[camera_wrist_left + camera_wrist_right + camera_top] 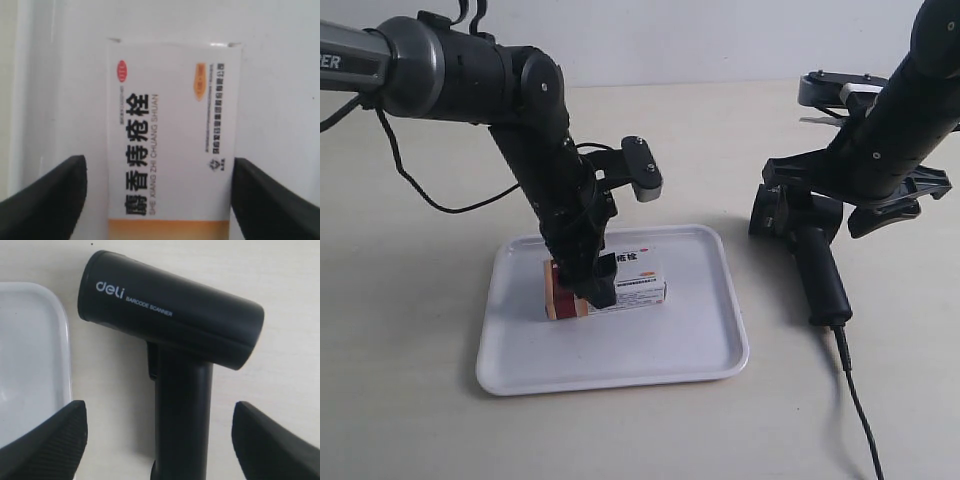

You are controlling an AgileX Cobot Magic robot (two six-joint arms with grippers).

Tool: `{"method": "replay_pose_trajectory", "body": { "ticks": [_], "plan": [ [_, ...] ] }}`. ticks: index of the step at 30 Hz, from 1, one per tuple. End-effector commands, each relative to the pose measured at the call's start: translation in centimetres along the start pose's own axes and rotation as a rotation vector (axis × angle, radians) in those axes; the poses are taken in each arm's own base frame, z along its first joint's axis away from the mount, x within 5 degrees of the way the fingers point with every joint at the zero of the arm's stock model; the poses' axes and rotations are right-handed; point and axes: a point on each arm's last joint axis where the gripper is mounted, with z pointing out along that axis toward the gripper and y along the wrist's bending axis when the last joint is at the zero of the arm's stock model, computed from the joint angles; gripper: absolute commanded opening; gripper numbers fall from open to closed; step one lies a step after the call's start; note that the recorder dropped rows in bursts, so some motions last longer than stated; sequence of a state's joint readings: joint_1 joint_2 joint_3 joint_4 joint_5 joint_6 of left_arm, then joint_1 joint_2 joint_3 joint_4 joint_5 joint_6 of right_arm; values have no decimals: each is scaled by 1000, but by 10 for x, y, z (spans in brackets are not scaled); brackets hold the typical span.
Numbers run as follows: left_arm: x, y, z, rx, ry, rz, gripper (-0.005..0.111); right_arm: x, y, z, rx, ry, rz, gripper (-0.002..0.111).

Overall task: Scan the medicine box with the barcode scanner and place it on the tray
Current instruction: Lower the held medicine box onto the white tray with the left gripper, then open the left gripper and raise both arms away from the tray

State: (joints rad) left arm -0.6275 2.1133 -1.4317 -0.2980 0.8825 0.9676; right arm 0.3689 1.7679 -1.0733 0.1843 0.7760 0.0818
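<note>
Sitting flat on the big flat white plastic tray [690, 330] is the small white cardboard medicine box [635, 280] w/ a red & orange band at one end. It lies near the tray's middle, a bit to the left, printed face up.

The left gripper [590, 290] is down over the box w/ its jaws apart. In the left wrist view one black finger [50, 200] has a clear gap to the box & the other is right at the box edge, so no squeeze. Being this low fits a soft set-down, so the box won't flop or slide.

The black pistol-shaped barcode scanner [810, 255] lies on its side on the pale desk [420, 400], right of the tray, w/ its head far & handle near. The right gripper [160, 440] hangs above it, fingers wide, one each side of the handle, holding nothing. Lying down, the scanner can't tip & the handle is easy to grab.

Prob. the task is almost done: box on tray, scanner down. Can't tell if the scan worked.

Around: the scanner's black cable [855, 400] runs toward the near desk edge. In the way: the left arm leans over the tray, so it should lift straight up or a finger could knock the box. The tray rim is near the scanner head, so a sideways push could bump them.
</note>
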Motion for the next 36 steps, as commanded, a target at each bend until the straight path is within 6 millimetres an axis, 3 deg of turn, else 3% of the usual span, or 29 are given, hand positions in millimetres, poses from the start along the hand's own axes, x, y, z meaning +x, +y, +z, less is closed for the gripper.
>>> {"method": "replay_pose_trajectory", "body": {
  "ticks": [1,6,15,22,28,36],
  "plan": [
    [-2,-3,-28,-55,-6,40,66,-1,-1,-4,-2,-16,0,76],
    [-3,-11,-72,-131,-21,93,32,-1,-1,-4,-2,-16,0,70],
    [-4,-30,-140,-268,-138,47,2,3,0,-12,-4,-5,-3,37],
    [2,-42,-160,-251,-151,-68,0,10,5,-57,-27,-109,-81,0],
    [8,-48,-163,-287,-236,-259,0,31,11,-92,-125,-289,-90,0],
    [39,-85,-168,-295,-321,-321,0,76,8,-123,-194,-470,-67,0]
  ]
}}
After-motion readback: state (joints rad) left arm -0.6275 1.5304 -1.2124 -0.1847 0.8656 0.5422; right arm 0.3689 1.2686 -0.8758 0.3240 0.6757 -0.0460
